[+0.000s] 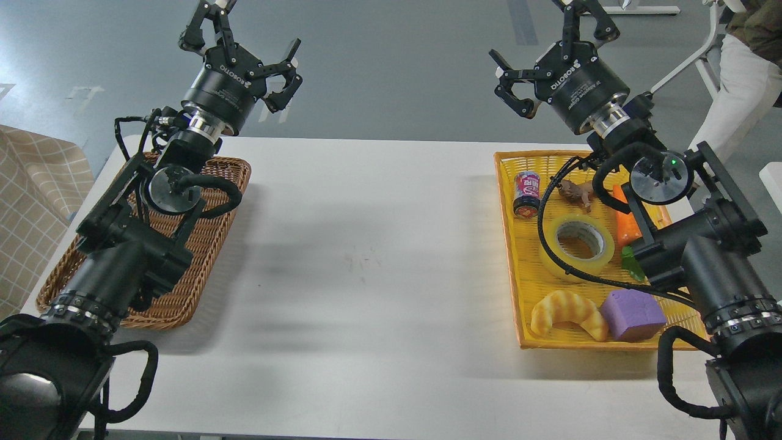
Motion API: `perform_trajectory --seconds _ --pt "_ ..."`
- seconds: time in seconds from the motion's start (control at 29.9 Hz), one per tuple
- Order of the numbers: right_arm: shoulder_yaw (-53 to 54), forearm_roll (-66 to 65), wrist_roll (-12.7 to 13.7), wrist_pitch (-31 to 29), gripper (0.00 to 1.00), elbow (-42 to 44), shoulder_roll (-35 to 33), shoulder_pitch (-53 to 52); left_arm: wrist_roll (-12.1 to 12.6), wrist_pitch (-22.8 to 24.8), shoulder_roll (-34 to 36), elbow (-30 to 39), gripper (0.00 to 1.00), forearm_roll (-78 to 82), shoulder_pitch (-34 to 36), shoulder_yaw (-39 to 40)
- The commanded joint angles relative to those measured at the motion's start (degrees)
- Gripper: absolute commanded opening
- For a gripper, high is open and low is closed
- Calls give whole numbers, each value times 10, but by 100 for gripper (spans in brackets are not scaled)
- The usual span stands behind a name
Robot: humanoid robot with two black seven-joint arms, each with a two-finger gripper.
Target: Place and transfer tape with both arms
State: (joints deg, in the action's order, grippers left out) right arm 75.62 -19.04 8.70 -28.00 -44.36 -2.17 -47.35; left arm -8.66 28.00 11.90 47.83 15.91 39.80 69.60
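Observation:
The tape (577,247), a translucent yellow roll with a grey-white core, lies flat in the yellow tray (510,244) on the right side of the table. A black cable of my right arm crosses in front of it. My right gripper (537,58) is raised above the tray's far edge, open and empty. On the left, my left gripper (244,49) hovers high past the far end of the wicker tray (201,269), fingers spread open with nothing in them.
In the yellow tray also lie a small can (526,194), a brown toy animal (577,192), an orange block (626,223), a green piece (632,264), a croissant (568,313) and a purple block (632,315). A person (742,79) stands at the far right.

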Motion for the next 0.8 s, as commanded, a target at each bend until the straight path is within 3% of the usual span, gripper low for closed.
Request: perform_trajectory --seconds 0.0,0.77 --pt "1 1 0 0 100 -1 0 0 1 0 1 1 98 0 -2 -1" --pt "3 2 2 0 100 -2 1 1 1 0 4 0 98 -1 -2 0"
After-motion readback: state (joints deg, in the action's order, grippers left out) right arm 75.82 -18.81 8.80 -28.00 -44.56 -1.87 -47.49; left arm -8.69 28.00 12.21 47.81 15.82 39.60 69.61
